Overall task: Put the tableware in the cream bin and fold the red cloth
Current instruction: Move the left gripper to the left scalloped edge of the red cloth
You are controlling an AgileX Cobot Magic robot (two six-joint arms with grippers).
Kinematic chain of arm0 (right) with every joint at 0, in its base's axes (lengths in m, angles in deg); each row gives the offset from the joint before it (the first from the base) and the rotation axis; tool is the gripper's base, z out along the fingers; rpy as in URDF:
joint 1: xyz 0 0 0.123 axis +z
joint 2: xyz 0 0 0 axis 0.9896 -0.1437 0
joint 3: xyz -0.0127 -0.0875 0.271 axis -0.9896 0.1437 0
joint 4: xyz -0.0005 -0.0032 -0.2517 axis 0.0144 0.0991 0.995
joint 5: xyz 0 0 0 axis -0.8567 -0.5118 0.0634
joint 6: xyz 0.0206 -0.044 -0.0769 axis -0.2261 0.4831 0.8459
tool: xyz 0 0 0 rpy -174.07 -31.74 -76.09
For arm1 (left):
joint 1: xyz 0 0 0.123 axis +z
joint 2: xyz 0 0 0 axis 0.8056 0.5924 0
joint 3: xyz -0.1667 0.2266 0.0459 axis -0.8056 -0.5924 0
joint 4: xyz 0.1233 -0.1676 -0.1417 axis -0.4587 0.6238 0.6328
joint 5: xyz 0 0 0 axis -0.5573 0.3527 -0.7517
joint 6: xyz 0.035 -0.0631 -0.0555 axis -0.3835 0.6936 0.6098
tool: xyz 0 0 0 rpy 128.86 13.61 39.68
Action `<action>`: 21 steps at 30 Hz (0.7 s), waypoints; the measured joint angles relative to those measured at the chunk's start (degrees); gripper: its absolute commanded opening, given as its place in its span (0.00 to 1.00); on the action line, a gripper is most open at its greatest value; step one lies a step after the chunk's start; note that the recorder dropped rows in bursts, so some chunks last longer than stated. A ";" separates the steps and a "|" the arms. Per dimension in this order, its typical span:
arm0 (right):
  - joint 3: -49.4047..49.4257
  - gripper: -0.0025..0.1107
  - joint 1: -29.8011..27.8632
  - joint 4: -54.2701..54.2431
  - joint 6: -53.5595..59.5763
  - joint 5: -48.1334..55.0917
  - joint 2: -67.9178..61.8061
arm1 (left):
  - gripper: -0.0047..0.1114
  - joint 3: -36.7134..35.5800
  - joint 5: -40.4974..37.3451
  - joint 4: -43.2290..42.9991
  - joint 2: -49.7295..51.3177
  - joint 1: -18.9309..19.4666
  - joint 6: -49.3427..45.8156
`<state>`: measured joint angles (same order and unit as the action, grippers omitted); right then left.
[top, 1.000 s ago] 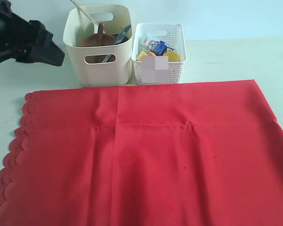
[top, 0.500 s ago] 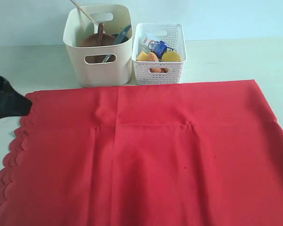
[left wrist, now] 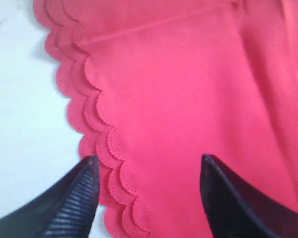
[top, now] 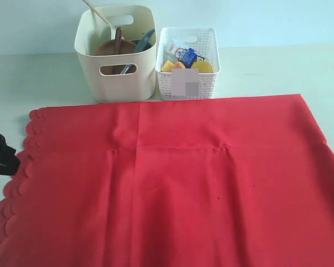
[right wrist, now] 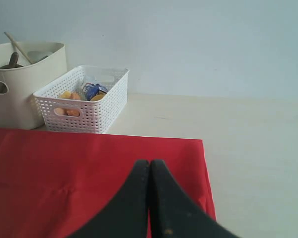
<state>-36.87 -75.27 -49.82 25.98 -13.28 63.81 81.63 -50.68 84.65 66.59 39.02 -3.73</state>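
The red cloth (top: 178,178) lies spread flat over most of the table, with its scalloped edge (top: 19,167) on the left. My left gripper (left wrist: 149,158) is open just above that scalloped edge (left wrist: 97,129), one finger over the table and one over the red cloth (left wrist: 188,89). In the exterior view only its dark tip (top: 5,156) shows. The cream bin (top: 116,78) stands behind the cloth and holds a brown plate (top: 106,49), a dark wooden spoon (top: 118,38) and a white utensil with a light wooden handle. My right gripper (right wrist: 150,163) is shut and empty above the red cloth (right wrist: 64,168), near its far right corner.
A white lattice basket (top: 207,83) with yellow and orange food and a blue-and-white carton (top: 185,55) stands right of the cream bin. Bare table lies right of the cloth (right wrist: 258,163) and behind it.
My left arm has come down from beside the cream bin toward the near left, to the cloth's scalloped edge. The cloth and both bins have not moved.
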 measured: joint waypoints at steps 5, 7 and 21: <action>0.00 0.02 0.00 0.00 0.00 0.00 0.00 | 0.54 0.00 0.10 1.48 6.06 4.23 0.04; 0.00 0.02 0.00 0.00 0.00 0.00 0.00 | 0.54 0.00 0.10 3.23 8.18 5.21 -0.90; 0.00 0.02 0.00 0.00 0.00 0.00 0.00 | 0.54 2.24 5.91 14.30 21.34 8.40 -8.47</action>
<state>-36.87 -75.27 -49.82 25.98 -13.28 63.81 83.87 -44.77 98.95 87.93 47.42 -12.20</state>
